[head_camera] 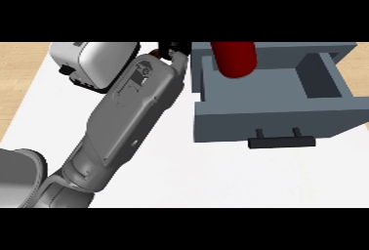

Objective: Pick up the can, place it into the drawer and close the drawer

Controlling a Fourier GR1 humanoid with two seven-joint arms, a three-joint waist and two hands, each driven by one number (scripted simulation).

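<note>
White worktop (216,176) fills most of the head view, with pale wood showing along its left and right edges. One grey drawer (274,114) stands pulled open at the upper right, its front panel toward the lower edge and one black handle (282,142) fixed to that panel by two short posts. One red can (234,59) sits over the drawer's back left corner, its upper end cut off by the view's top, its rounded lower end inside the drawer's walls. One grey forearm comes in from the lower left and slants up to the drawer's left wall; the left hand (172,51) shows only as a small black part just left of the can, and I cannot tell how its fingers stand. One white toaster (90,61) lies at the upper left, beside the forearm.
</note>
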